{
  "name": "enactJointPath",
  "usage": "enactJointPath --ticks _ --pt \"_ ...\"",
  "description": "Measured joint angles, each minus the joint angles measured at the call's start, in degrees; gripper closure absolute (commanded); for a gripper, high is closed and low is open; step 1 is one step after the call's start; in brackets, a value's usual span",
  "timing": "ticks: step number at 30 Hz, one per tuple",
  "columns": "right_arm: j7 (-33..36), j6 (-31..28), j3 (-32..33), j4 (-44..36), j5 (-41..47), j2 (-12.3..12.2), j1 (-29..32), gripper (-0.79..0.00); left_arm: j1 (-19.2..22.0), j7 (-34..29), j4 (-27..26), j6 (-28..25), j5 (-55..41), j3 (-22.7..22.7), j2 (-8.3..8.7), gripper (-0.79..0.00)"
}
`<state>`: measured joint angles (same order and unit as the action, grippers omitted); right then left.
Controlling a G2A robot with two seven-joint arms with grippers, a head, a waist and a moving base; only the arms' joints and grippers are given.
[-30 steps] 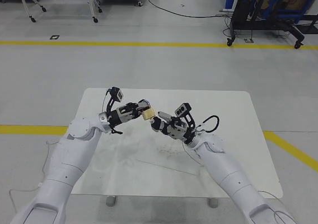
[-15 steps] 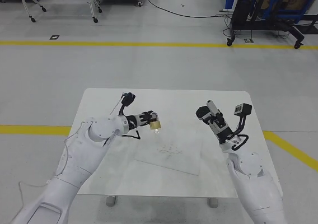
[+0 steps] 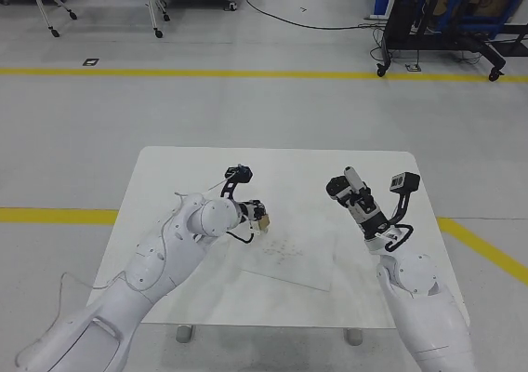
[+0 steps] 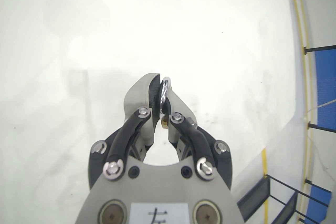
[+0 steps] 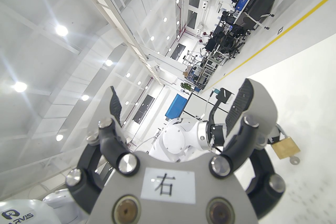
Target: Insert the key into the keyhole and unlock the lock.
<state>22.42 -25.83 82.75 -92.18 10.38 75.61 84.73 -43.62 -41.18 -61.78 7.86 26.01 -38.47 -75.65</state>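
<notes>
Top view: we note the left gripper (image 3: 257, 214) over the middle of the white counter (image 3: 376, 270), clamped on the brass lock (image 3: 263, 221), which it appears to hold clear of the surface. The right gripper (image 3: 341, 183) stands raised and well apart from it, toward the counter's other side. Left wrist view: the pads are pressed together on a thin silver metal part (image 4: 165, 89), with a sliver of brass showing deeper between the fingers. We can tell from here that the shackle of the lock is pinched. Right wrist view: the right gripper is spread wide with nothing between its pads. Beyond one finger the lock hangs by its shackle (image 5: 280, 130), with the key (image 5: 294, 160) projecting from its underside, apparently seated in the keyhole. Whether the shackle has released we cannot tell. Hazards, in our judgement: the hold is on a narrow edge, so the lock body may swing or pivot when the key is turned, wasting the torque. The key head is small, and a misaligned approach could knock it out or push the lock from the left gripper's pinch.
</notes>
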Motion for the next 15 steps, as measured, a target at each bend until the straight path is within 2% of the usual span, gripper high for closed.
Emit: enactJointPath --ticks 3,4,6,7,8,9,10,15 --pt "0.00 0.00 0.00 0.00 0.00 0.00 0.00 -0.785 0.86 -0.98 1.40 0.26 1.67 1.96 -0.93 0.000" --pt "0.00 0.00 0.00 0.00 0.00 0.00 0.00 -0.785 1.18 -1.18 1.98 0.37 1.93 2.43 -1.27 -0.151" --pt "0.00 0.00 0.00 0.00 0.00 0.00 0.00 -0.785 1.64 -1.07 2.88 0.59 2.06 2.75 -1.72 -0.360" --pt "0.00 0.00 0.00 0.00 0.00 0.00 0.00 -0.785 1.89 -0.85 3.44 0.67 2.13 2.81 -1.95 -0.409" --pt "0.00 0.00 0.00 0.00 0.00 0.00 0.00 -0.785 2.05 -0.78 3.83 0.64 2.15 2.81 -2.10 -0.603" --pt "0.00 0.00 0.00 0.00 0.00 0.00 0.00 -0.785 2.19 -0.80 4.18 0.54 2.15 2.80 -2.23 -0.640" --pt "0.00 0.00 0.00 0.00 0.00 0.00 0.00 -0.785 2.33 -0.93 4.61 0.39 2.15 2.76 -2.37 -0.785" --pt "0.00 0.00 0.00 0.00 0.00 0.00 0.00 -0.785 2.71 -1.22 5.58 -0.29 2.78 2.41 -2.70 -0.785"
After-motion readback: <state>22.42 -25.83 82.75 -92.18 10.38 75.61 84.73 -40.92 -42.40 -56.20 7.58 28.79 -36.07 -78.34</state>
